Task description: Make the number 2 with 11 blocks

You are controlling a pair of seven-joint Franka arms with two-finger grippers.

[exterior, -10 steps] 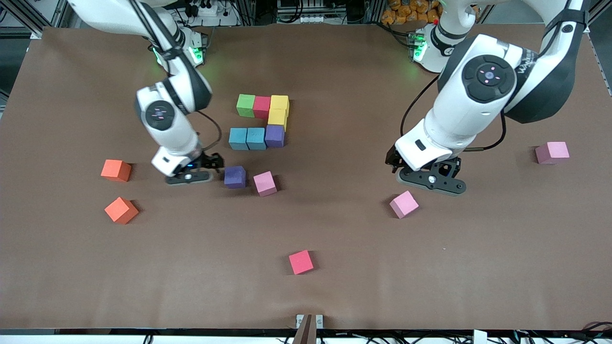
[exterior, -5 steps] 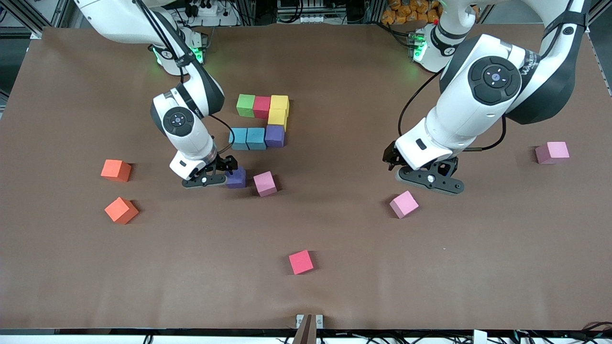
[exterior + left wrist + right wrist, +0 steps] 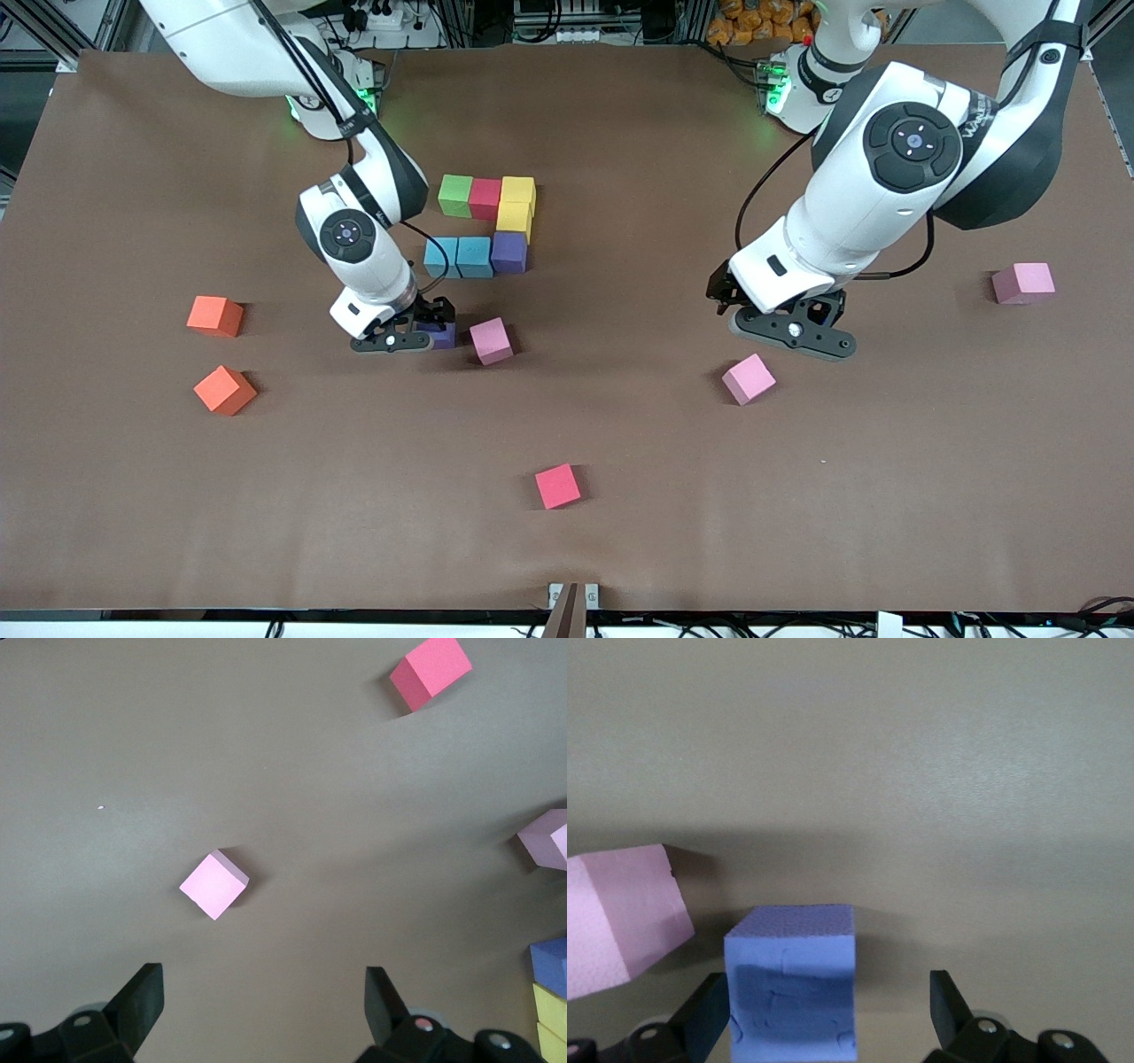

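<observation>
The brown table [image 3: 620,549] fills the room's middle, both arms out over it. The left arm hangs above the table's left-arm half, its left gripper [image 3: 791,334] in the air over bare tabletop with fingers spread wide and nothing between them; a pink block [image 3: 749,378] lies just off it, nearer the front camera. The right arm reaches down by the build, and the right gripper [image 3: 423,330] is low at the loose purple block [image 3: 443,334], fingers apart on either side of it, not pressed to its faces in the right wrist view.

The number 2 [image 3: 483,226] is partly built: green block [image 3: 455,195], red block [image 3: 485,198] and yellow block [image 3: 518,190] touching in a row, a second yellow block [image 3: 514,216] under the end, then two light blue blocks [image 3: 458,257] and a purple block in the figure [image 3: 509,252].

Another pink block [image 3: 492,341] sits just beside the loose purple one, a third pink block [image 3: 1023,283] near the left arm's end. A stray red cube [image 3: 558,486] lies nearest the front camera, and two orange cubes [image 3: 215,315] rest at the right arm's end.
</observation>
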